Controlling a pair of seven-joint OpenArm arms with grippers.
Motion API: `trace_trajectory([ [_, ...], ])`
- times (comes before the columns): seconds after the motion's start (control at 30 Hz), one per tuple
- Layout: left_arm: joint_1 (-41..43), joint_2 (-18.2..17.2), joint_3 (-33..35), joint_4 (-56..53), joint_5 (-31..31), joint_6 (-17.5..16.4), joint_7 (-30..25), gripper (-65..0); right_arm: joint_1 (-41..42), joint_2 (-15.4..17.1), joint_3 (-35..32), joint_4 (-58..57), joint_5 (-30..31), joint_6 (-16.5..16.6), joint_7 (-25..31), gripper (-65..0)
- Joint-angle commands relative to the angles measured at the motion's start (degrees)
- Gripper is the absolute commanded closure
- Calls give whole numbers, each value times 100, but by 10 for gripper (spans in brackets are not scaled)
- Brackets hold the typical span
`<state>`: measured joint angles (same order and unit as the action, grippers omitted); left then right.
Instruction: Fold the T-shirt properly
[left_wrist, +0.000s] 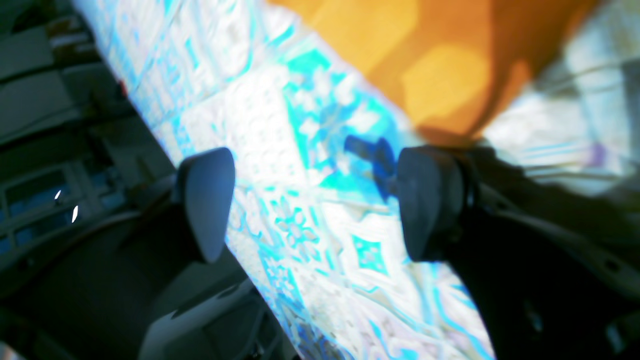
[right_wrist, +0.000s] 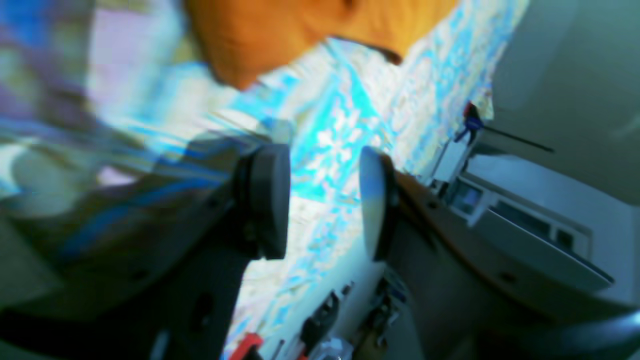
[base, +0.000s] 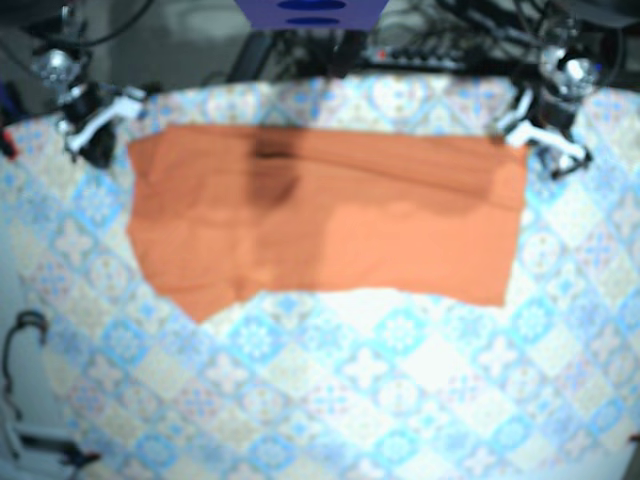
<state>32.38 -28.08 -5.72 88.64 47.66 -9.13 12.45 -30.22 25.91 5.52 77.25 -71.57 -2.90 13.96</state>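
Presently, left wrist view: my left gripper (left_wrist: 315, 200), spread, nothing between; orange T-shirt (left_wrist: 440, 75) at upper right, on the blue-patterned bench (left_wrist: 280, 125). Right wrist view: my right gripper (right_wrist: 322, 200), spread, empty; T-shirt at top centre. Base view: T-shirt lying flat across the upper half, one gripper near each top corner.

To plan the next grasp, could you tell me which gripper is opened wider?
The left gripper: its jaws stand far apart, while the right gripper is only about half open.
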Motion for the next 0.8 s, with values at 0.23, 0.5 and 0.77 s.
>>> trace_trajectory([
  [0.23, 379, -80, -57, 283, 3, 117, 8, -500, -394, 103, 42, 112, 58, -119, -20, -228],
  [0.5, 529, -80, -66, 283, 3, 117, 8, -500, -473, 68, -11, 121, 58, -119, -20, -229],
  [0.77, 529, -72, -66, 283, 3, 117, 8, -500, -446, -143, -301, 323, 23, -119, -20, -229],
])
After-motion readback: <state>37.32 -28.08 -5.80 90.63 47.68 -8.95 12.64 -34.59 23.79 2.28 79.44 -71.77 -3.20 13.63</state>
